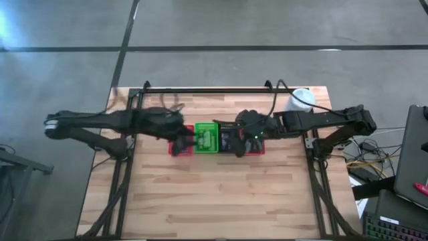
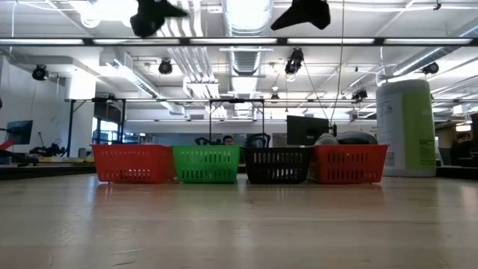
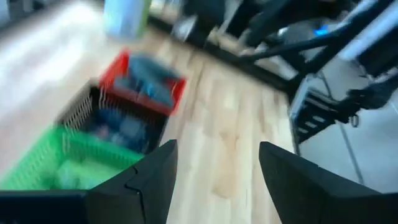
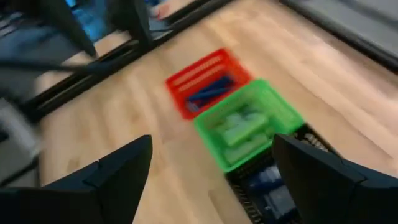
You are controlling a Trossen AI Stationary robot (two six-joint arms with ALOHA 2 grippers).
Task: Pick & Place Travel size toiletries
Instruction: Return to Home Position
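The toiletries lie sorted in four mesh baskets standing in a row mid-table. Blue razors [image 4: 208, 90] are in the left red basket [image 1: 180, 146]. Green packets [image 4: 244, 130] fill the green basket [image 1: 206, 138]. Dark and blue items [image 3: 118, 127] sit in the black basket [image 1: 227, 139]. Grey bottles [image 3: 149, 81] are in the right red basket [image 1: 255, 146]. My left gripper [image 3: 217, 149] hovers open above the left end of the row [image 1: 182, 136]. My right gripper [image 4: 212, 142] hovers open above the right end [image 1: 242, 132]. Both are empty.
A tall white-and-green canister [image 2: 407, 127] stands near the table's far right corner [image 1: 301, 99]. Bare wood [image 1: 214, 194] stretches from the baskets to the near edge. Both grippers hang high above the baskets in the low view [image 2: 157, 15] [image 2: 302, 13].
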